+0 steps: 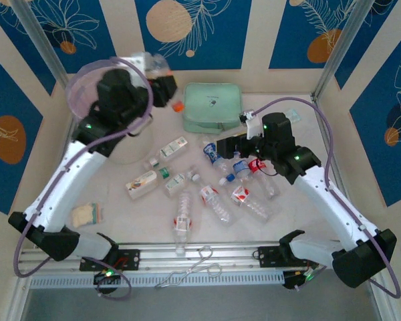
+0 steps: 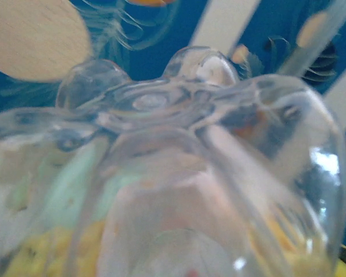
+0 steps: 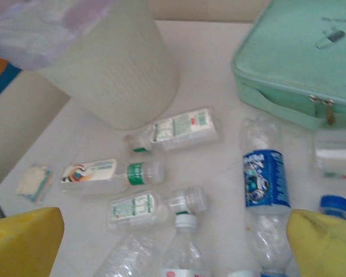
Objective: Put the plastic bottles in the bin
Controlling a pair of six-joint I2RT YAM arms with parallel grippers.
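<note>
Gripping a clear, lobe-bottomed bottle [image 2: 184, 173]: left gripper [image 1: 159, 85]; right gripper [image 3: 174, 234] spread, empty.

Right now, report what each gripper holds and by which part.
Left gripper grips a clear bottle around its body, base pointing away. Right gripper is open, holding nothing.

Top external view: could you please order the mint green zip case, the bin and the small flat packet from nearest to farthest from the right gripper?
From the right gripper:
1. mint green zip case, just beyond it
2. bin, across on the left
3. small flat packet, far left, near edge
</note>
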